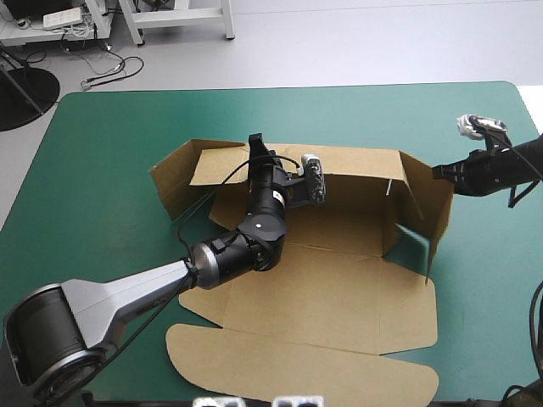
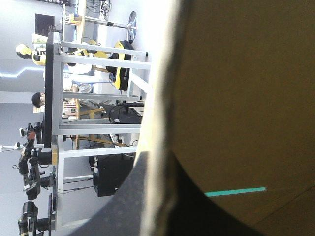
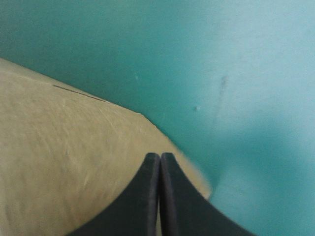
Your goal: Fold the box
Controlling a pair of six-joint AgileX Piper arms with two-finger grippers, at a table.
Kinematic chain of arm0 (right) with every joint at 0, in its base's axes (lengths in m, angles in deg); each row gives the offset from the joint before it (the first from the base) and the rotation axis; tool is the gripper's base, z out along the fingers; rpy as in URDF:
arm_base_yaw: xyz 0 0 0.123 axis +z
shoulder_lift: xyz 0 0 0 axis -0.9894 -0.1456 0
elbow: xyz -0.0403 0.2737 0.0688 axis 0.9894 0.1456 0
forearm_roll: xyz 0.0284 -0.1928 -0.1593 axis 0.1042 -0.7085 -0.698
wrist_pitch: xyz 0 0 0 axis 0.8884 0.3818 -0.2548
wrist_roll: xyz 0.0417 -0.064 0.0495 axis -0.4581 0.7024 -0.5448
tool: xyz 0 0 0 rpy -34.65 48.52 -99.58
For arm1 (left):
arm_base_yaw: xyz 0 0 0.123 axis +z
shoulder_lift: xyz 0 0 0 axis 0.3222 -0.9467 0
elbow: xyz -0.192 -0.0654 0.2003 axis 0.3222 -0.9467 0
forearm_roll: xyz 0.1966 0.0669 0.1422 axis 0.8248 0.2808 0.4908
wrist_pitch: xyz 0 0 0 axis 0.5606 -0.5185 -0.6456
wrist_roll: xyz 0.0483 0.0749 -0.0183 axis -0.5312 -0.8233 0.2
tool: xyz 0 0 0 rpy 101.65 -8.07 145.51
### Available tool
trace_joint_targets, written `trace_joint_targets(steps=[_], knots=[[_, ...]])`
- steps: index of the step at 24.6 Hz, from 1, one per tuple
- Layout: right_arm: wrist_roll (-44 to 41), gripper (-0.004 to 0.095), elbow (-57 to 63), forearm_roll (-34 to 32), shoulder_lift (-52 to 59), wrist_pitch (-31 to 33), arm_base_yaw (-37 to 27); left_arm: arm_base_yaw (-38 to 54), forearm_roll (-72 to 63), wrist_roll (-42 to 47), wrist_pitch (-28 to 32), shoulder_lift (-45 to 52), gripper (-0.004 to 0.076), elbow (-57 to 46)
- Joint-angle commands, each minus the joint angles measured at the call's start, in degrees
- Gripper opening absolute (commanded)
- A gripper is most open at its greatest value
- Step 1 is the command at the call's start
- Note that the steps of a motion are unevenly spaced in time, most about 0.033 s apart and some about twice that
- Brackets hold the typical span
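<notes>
I see the box [image 1: 331, 288] in the middle of the tabletop [image 1: 102, 144], walls up along its far, left and right sides, its lid [image 1: 297, 365] flat toward the near edge. My left gripper [image 1: 257, 149], reaching in from the near left corner, sits at the far wall [image 1: 356, 165], a finger on each side of the board. My right gripper [image 1: 439, 173] comes in from the right edge, at the outside of the right wall [image 1: 428, 203].
</notes>
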State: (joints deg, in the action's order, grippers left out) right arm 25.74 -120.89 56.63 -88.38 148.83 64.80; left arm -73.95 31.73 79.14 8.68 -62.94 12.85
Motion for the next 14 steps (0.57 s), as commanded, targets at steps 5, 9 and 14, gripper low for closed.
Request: trace_joint_targets(steps=[5,9,14], knots=[[5.9,-0.0019,4.9,9.2,7.6,3.4,0.1,0.0,-6.1,1.5,1.2,1.0,-0.0010,0.5],[9.1,-0.0019,10.5,10.2,12.5,1.6,0.1,0.0,-6.1,0.4,1.3,1.0,-0.0010,0.5],[17.6,-0.0019,20.7,16.5,18.2,-7.0,0.1,0.0,-6.1,-1.9,1.3,1.0,-0.0010,0.5]])
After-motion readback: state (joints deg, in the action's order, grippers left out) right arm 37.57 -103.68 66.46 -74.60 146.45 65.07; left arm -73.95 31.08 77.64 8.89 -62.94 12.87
